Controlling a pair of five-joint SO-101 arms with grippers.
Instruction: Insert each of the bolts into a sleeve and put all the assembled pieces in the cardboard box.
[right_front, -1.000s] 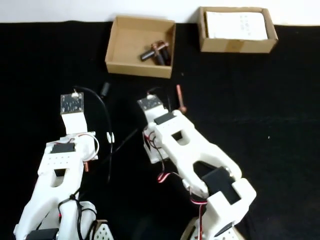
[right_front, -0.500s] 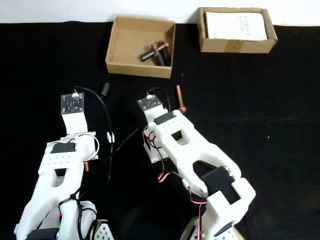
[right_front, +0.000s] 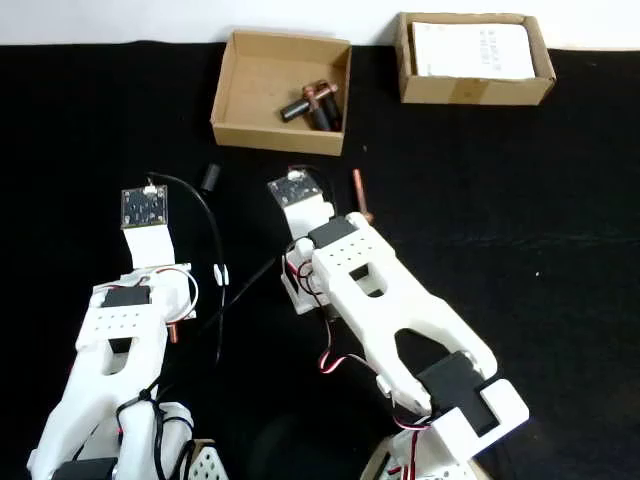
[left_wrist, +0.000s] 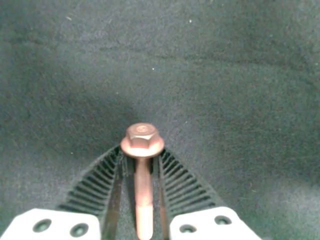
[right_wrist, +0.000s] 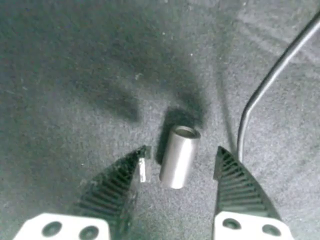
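Observation:
My left gripper (left_wrist: 142, 156) is shut on a copper bolt (left_wrist: 142, 141), whose hex head sticks out past the fingertips over the black cloth. In the high view a bit of that bolt (right_front: 172, 330) shows beside the left arm. My right gripper (right_wrist: 181, 152) is open just above the cloth, and a grey metal sleeve (right_wrist: 179, 157) lies between its fingers without touching them. A dark sleeve (right_front: 211, 177) lies on the cloth ahead of the arms. A second copper bolt (right_front: 360, 195) lies beside the right arm. The cardboard box (right_front: 240, 95) holds assembled pieces (right_front: 312, 105).
A second cardboard box (right_front: 476, 90) with white paper inside stands at the back right. A black cable (right_front: 215, 235) loops over the cloth between the arms, and the cable (right_wrist: 265, 85) also runs close past my right gripper. Black cloth covers the table.
The right arm has stretched forward toward the boxes and shifted slightly left. The left arm has kept still with its bolt.

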